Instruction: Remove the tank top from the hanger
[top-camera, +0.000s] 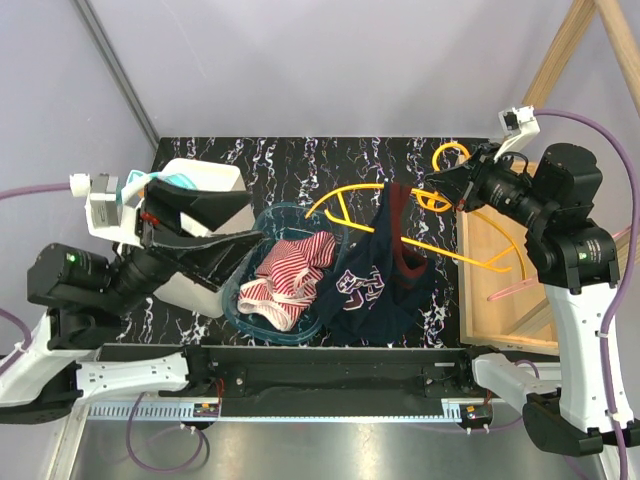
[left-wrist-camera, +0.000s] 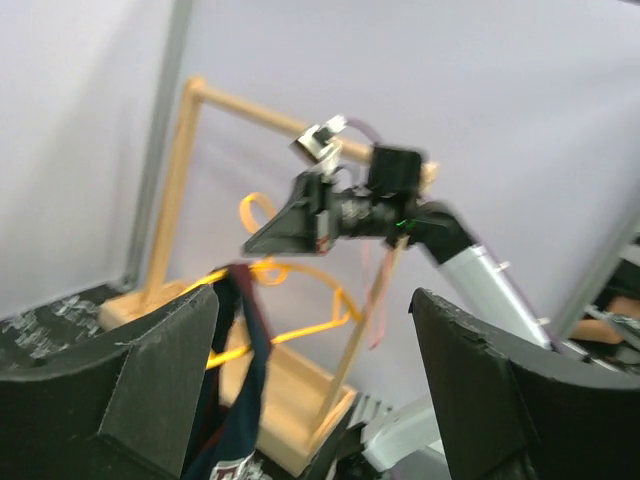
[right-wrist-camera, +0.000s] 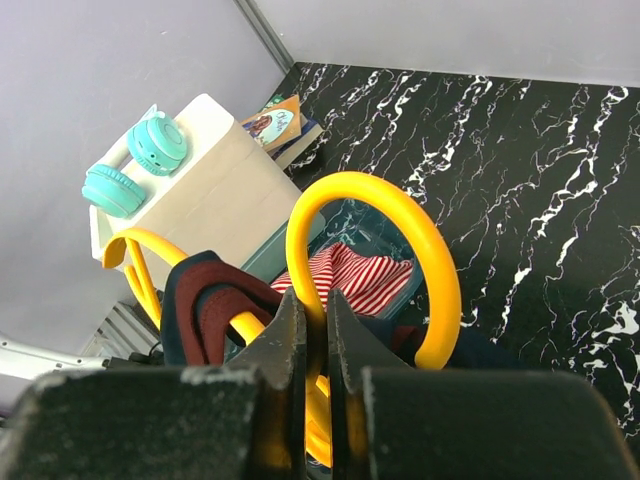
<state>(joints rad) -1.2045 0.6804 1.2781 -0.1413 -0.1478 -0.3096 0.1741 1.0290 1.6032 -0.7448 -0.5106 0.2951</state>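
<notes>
The navy tank top (top-camera: 372, 285) droops at mid-table from the yellow hanger (top-camera: 350, 193), whose long axis runs roughly left to right and whose hook end is pinched by the right gripper (top-camera: 435, 186), leaving the garment to the right of the wide-spread left gripper (top-camera: 250, 218).

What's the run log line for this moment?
step: removal not done | right gripper: shut on hanger | left gripper: open, empty | tank top: straps on hanger
</notes>
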